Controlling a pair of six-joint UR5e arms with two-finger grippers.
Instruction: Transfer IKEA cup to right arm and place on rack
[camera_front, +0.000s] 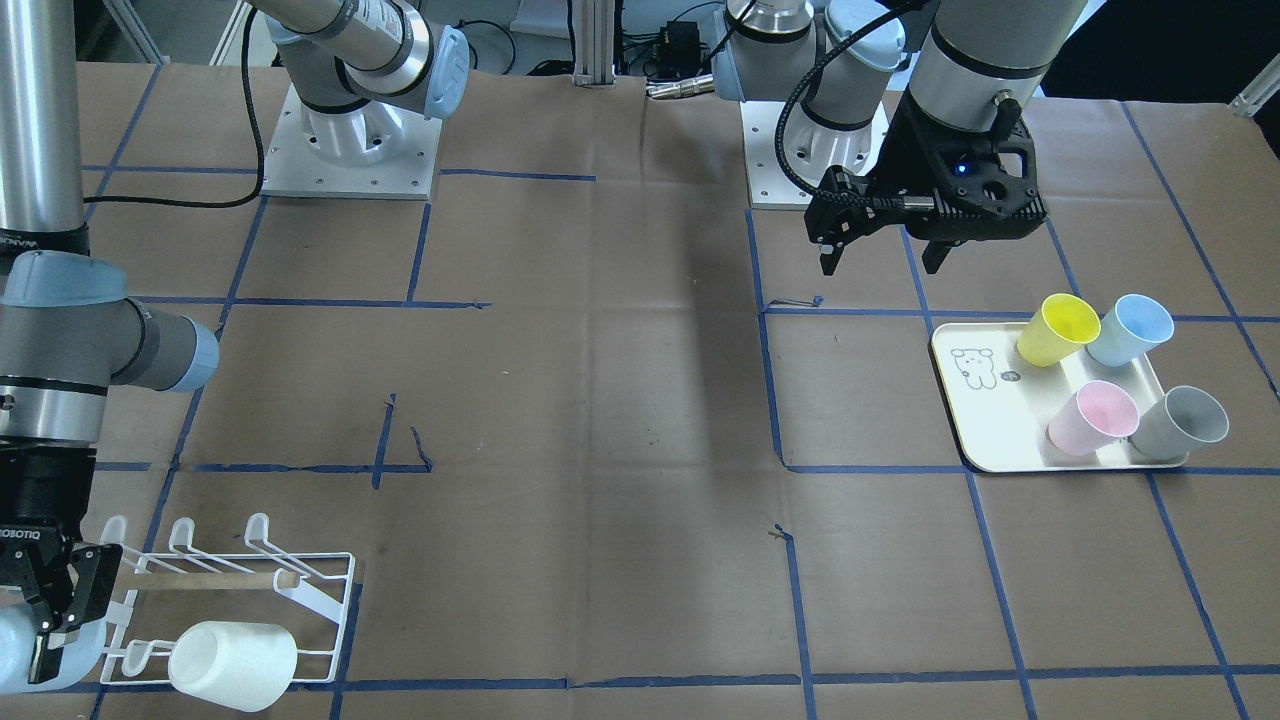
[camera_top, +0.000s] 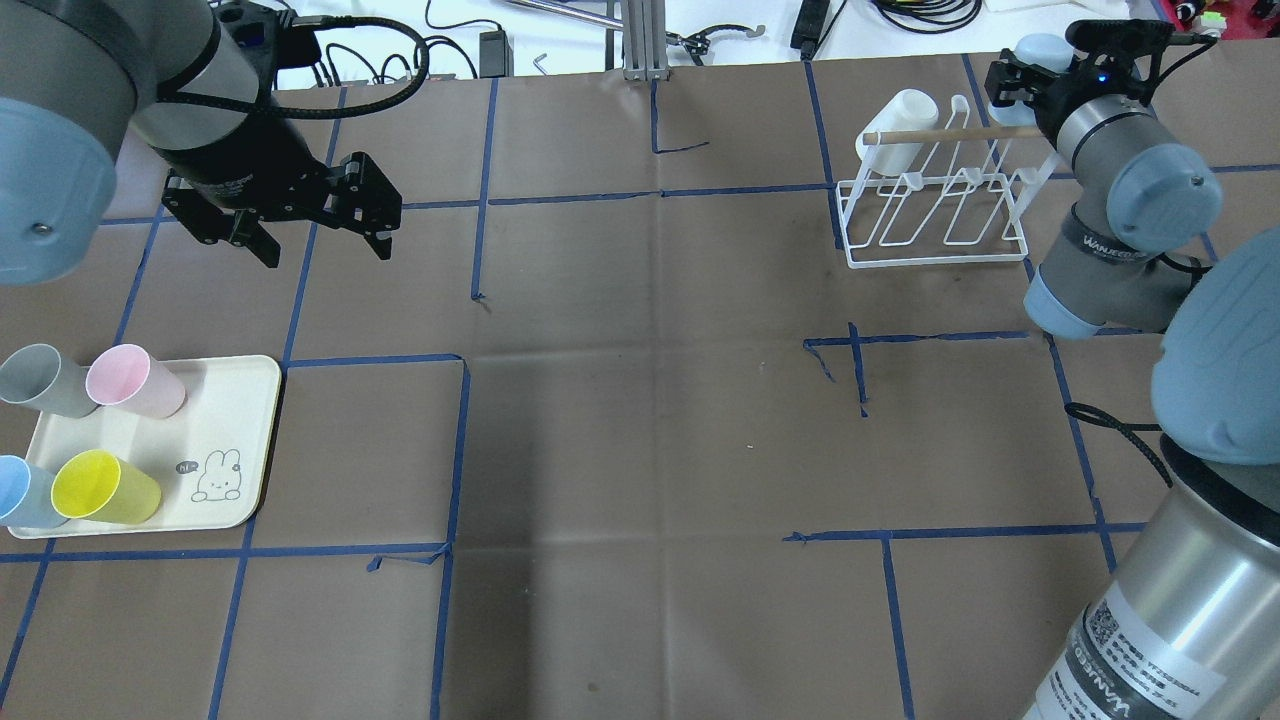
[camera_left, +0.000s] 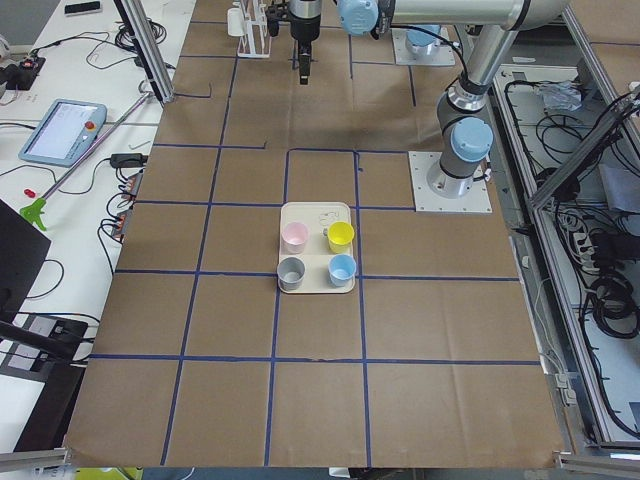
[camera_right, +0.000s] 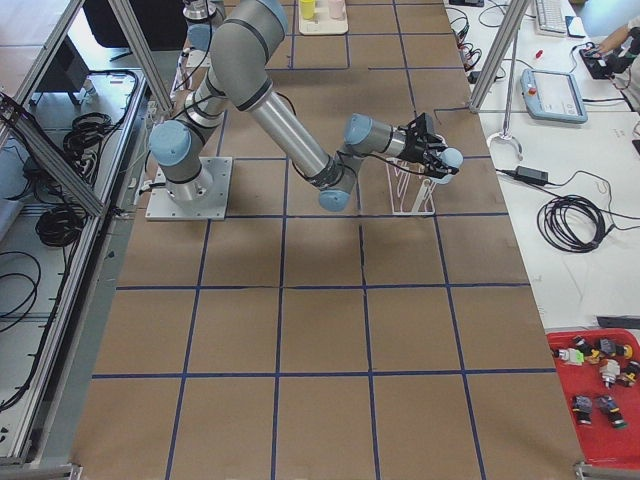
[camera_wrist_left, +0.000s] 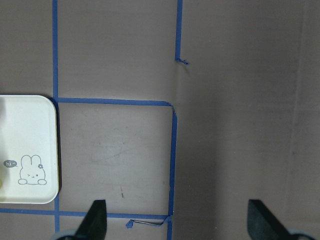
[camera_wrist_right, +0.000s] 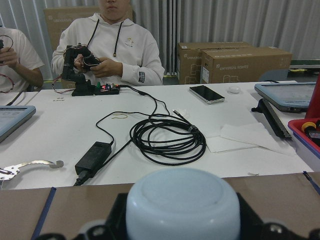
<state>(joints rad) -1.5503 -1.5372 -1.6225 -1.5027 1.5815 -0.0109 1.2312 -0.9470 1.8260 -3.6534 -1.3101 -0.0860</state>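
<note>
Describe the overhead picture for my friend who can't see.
The right arm's black end effector holds a pale-blue plastic cup beside the white wire rack, where a white cup sits. The left end effector hovers open near a cream tray of four coloured cups.

Matt plastic cup, metal-wire rack

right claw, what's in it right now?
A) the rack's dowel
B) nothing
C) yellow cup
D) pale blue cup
D: the right claw is opening around a pale blue cup beside the rack, while the yellow cup stands on the tray.
</note>
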